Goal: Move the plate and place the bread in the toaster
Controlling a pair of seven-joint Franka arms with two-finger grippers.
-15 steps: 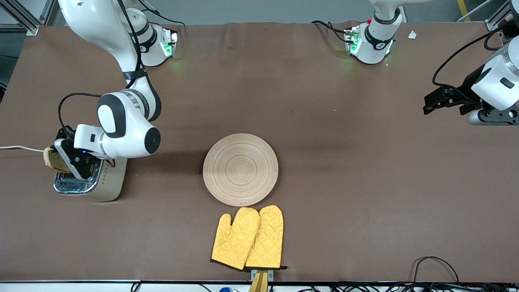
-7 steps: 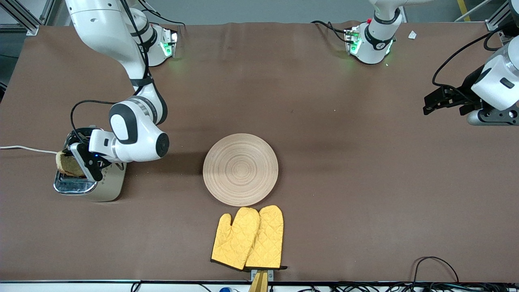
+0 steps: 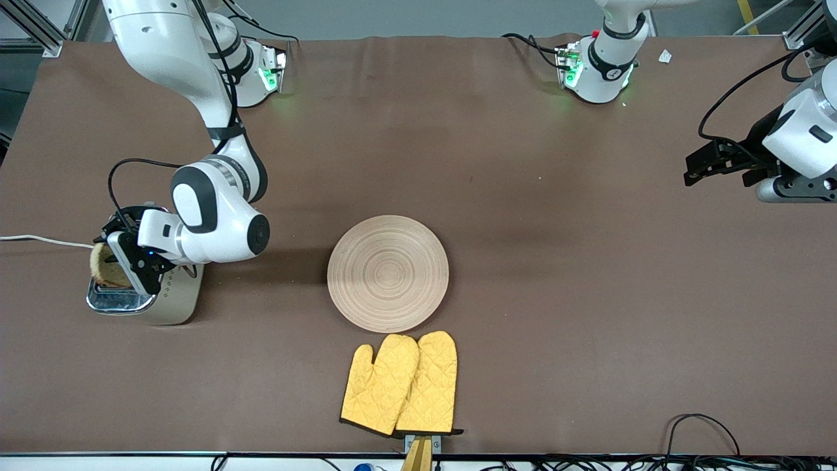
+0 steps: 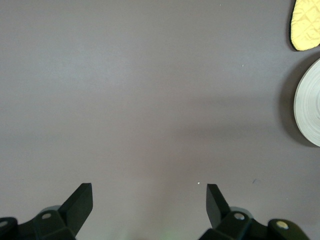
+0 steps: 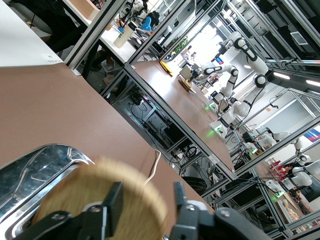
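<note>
The cream toaster [image 3: 171,297] with a chrome top stands at the right arm's end of the table. The speckled brown bread [image 3: 102,270] stands on edge at the toaster's slot. My right gripper [image 3: 123,257] is just above it and open. In the right wrist view the blurred bread [image 5: 75,200] lies past one fingertip [image 5: 113,200] and clear of the other, over the chrome top [image 5: 35,172]. The wooden plate [image 3: 388,273] lies mid-table. My left gripper [image 3: 697,167] waits open and empty over bare table at the left arm's end.
A pair of yellow oven mitts [image 3: 400,384] lies nearer to the front camera than the plate, almost touching it. The toaster's white cord [image 3: 39,241] runs off the table's end. The left wrist view shows the plate's rim [image 4: 310,107] and a mitt tip [image 4: 306,25].
My right gripper carried the bread from beside the toaster to over its top, and the bread now sits lower at the slot. The left arm has hardly moved.
</note>
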